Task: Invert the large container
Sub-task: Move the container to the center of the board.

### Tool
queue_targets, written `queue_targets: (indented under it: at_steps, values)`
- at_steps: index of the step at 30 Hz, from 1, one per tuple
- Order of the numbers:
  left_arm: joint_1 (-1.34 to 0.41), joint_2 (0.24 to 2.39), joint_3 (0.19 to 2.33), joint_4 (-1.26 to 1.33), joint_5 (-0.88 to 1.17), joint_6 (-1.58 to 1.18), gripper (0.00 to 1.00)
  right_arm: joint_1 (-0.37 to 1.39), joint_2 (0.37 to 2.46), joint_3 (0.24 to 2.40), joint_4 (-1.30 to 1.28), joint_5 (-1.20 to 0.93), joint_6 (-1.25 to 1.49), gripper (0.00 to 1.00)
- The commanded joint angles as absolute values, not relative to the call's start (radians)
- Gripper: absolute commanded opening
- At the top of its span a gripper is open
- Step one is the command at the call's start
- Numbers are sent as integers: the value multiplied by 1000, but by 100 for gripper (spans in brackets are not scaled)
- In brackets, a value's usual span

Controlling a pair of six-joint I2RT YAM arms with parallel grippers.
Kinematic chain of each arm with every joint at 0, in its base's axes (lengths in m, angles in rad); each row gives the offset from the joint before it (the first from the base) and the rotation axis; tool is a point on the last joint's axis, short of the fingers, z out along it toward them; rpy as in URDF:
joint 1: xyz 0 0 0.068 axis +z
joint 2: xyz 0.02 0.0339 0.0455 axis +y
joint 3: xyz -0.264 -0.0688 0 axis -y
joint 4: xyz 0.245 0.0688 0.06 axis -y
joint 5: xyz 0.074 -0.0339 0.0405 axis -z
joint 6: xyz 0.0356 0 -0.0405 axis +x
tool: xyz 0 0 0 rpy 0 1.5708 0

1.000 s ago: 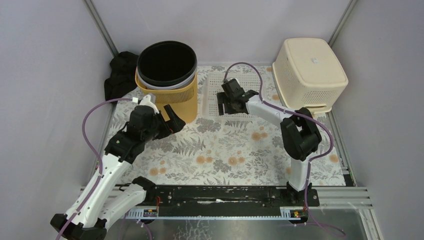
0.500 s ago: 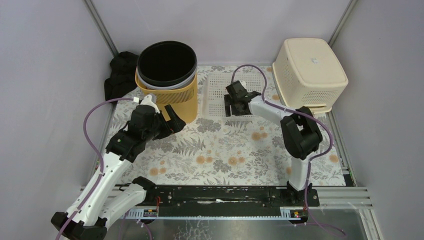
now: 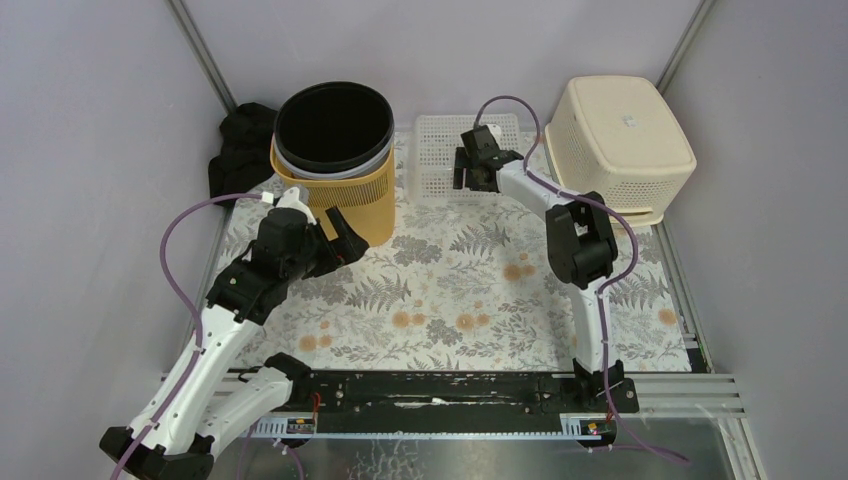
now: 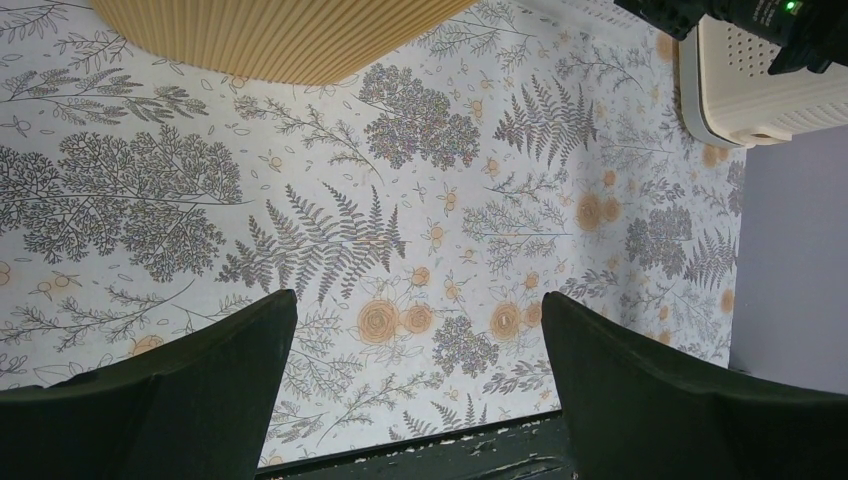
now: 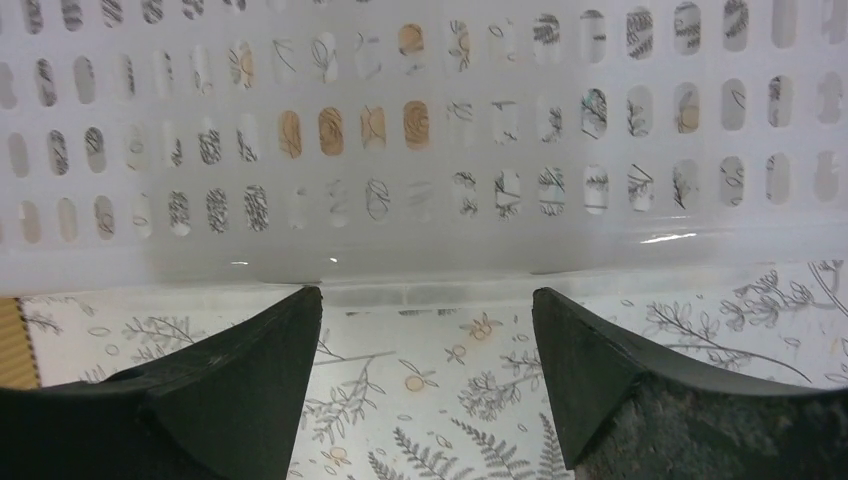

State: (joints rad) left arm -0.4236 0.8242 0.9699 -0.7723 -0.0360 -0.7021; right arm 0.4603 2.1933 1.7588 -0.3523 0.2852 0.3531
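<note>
well forward, right end effector point(image 5: 427, 300) spread at basket point(image 5: 420, 150)

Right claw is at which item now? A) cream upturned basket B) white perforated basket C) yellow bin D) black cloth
B: the right claw is open at the white perforated basket, whose slotted wall fills the right wrist view.

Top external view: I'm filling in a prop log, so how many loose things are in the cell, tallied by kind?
Containers: 3 (yellow ribbed round bin with black liner, cream upside-down plastic basket, white perforated plastic basket)
Black cloth bundle: 1
Total: 4
</note>
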Motion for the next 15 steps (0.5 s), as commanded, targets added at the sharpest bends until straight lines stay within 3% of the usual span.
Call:
queue_targets:
  at_steps: [1, 10, 15]
  values:
    - [-419, 823, 1005, -779, -56, -704, 100, 459, 2232, 1847, -293, 242, 395, 84]
    - [-419, 825, 1020, -792, -70, -698, 100, 459, 2330, 1948, -305, 180, 440, 85]
    - [-420, 825, 1018, -792, -76, -696, 100, 458, 2154, 1762, -205, 181, 416, 86]
